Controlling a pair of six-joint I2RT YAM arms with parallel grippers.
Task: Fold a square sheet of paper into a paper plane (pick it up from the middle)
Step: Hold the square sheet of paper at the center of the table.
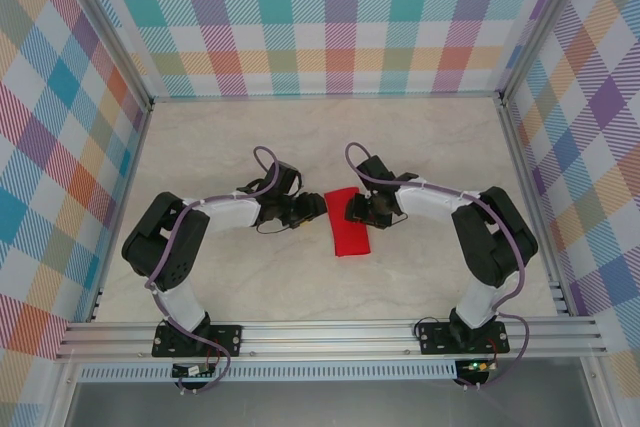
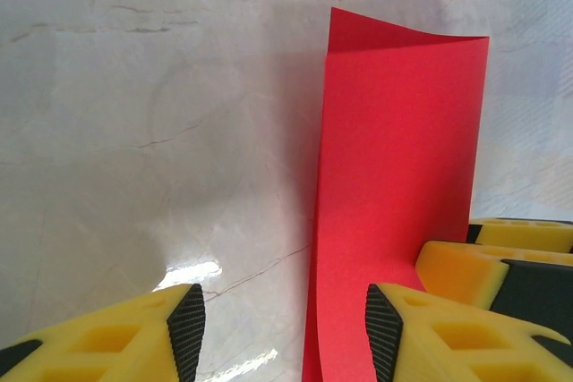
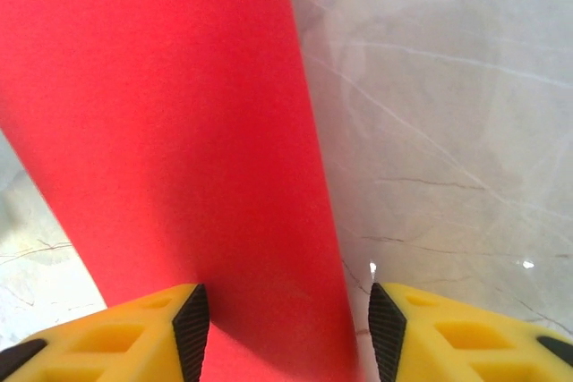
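Reached only 1st half-fold, apparently, nose/wings undone, on thin red square paper sheet [image 1: 347,223] at table [image 1: 250,147] ctr, w/ L gripper [image 1: 316,209] at its 9 o'clock half-open, empty, R gripper [image 1: 353,211] at 3 o'clock astride it, grip unclear.

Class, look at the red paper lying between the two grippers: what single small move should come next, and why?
Probably lower the right gripper to press the paper flat. The paper looks like a folded strip, and in the left wrist view its far edge bows up instead of lying flat. The right gripper sits over it with jaws open, and the left gripper is open too, so nothing pins the fold.
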